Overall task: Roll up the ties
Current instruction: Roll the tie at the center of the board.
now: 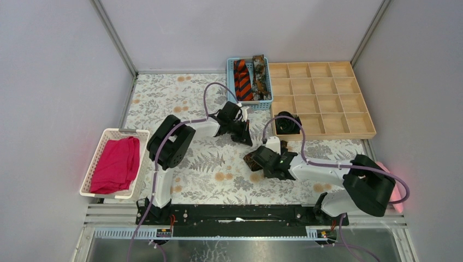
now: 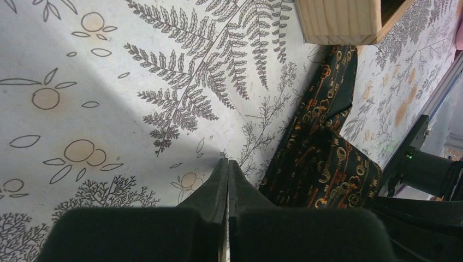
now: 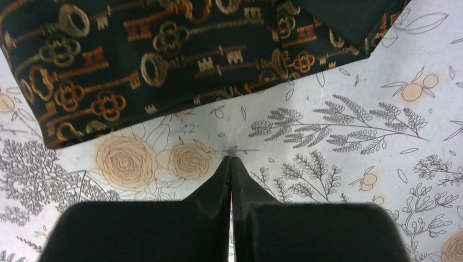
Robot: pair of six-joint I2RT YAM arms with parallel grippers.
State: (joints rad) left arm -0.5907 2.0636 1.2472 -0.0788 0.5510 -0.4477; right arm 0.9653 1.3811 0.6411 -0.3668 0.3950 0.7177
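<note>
1. Blue basket at the far side of the bench: two ties lying in it as flat strips. The orange-and-black striped tie is on the left, the dark brown mottled tie on the right.
2. Wooden divider tray, just right of the blue basket: one black tie, rolled into a coil, sits in the near-left corner compartment. The other compartments you can see are bare wood.
3. White basket on the left side of the bench holds a bunched-up magenta cloth.
4. A bit of pink cloth peeks out behind the right arm's elbow. Can't tell what it's lying on.
5. Key-print tie, dark w/ gold and orange keys, lies loose on the bench, folded over itself, near the tray's near-left corner. It's not in any container.
6. Your left fingers are pressed fully together w/ nothing between them, over bare bench. In the left wrist cam the key-print tie is just off to their right, not touching.
7. Your right fingers are closed tight too and empty. Their tips point at the bench just short of the key-print tie's edge, w/ a gap of patterned bench cover showing in between.
</note>
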